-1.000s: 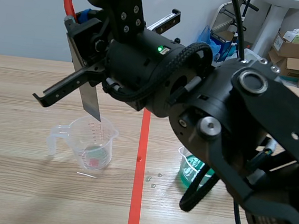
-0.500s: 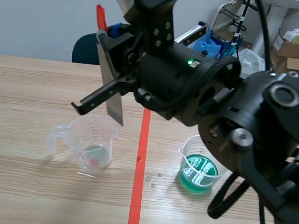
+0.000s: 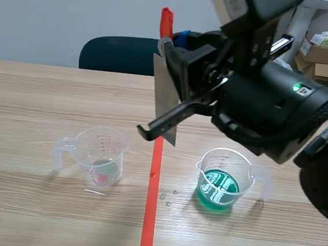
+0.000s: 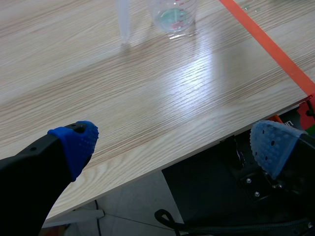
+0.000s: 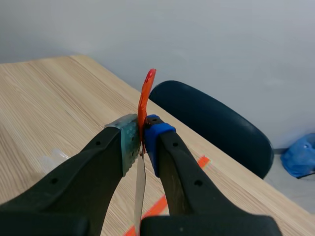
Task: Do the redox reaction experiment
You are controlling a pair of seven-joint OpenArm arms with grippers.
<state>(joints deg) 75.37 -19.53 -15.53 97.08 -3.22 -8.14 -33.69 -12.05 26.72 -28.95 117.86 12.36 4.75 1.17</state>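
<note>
One beaker [image 3: 100, 154] bears unreadable graduations; right jaws clamp a metal sheet [image 3: 163, 83].

The black right arm [image 3: 282, 105] comes in from the right and is raised. Its wrist is turned so that the right gripper [image 3: 171, 40] sits near the middle. The gripper's two padded fingers clamp a thin grey metal blade with an orange-red handle [image 5: 140, 194], which hangs downward. The left gripper [image 4: 174, 142] is low, with its blue-padded fingers spread wide apart.

The right arm [image 3: 281, 111] is cased in rounded black housings with a green light [image 3: 297, 87]; the left gripper's [image 4: 174, 142] pads [image 4: 78, 140] are blue.
</note>
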